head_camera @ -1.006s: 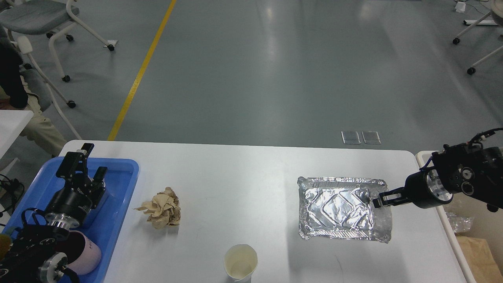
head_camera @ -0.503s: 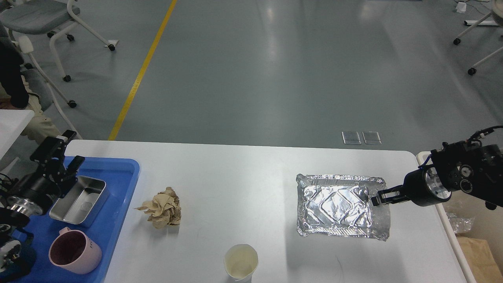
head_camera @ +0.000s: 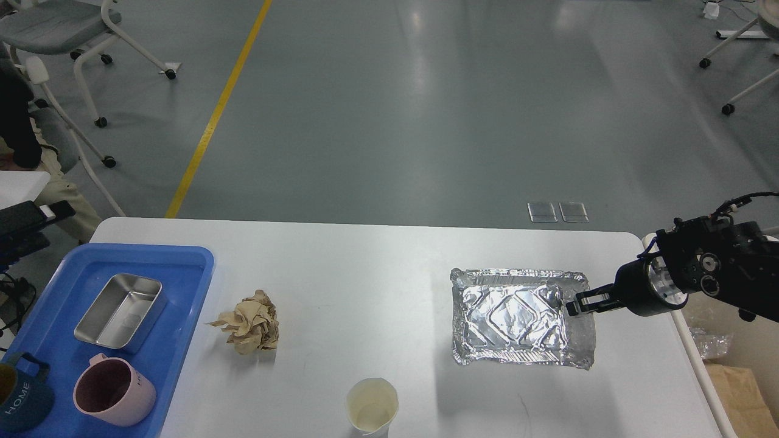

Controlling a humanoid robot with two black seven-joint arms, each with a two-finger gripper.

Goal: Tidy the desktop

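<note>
You have one white tabletop (head_camera: pixel 377 267) filling the lower part of the head view, and it carries three loose things: one foil tray (head_camera: pixel 520 317) toward the right, one crumpled ball of brown paper (head_camera: pixel 249 322) left of centre, and one pale paper cup (head_camera: pixel 372 406) standing upright at the near edge between them.

At the left end sits one blue tray (head_camera: pixel 182 286). In it you can count one shiny metal box (head_camera: pixel 120 311), one pink mug (head_camera: pixel 108 390) in front of it, and, cut by the corner of the view, one dark blue mug (head_camera: pixel 21 398) with the word "HOME" on its side. The pink mug has some small lettering too, but you cannot read it.

Your right gripper (head_camera: pixel 578 302) comes in from the right edge, and its jaws are clenched on the right rim of the foil tray. The tray's right side looks raised off the tabletop, with a shadow under it.

Your left gripper (head_camera: pixel 36 216) is only a dark shape at the far left edge, beyond the blue tray; you cannot tell whether its jaws are parted or closed.

Past the right end of the tabletop you see a cream bin (head_camera: pixel 694 340) with clear plastic and brown paper inside. Two wheeled chairs (head_camera: pixel 67 36) stand on the grey floor at the upper left, beside one yellow floor line (head_camera: pixel 213 121).
</note>
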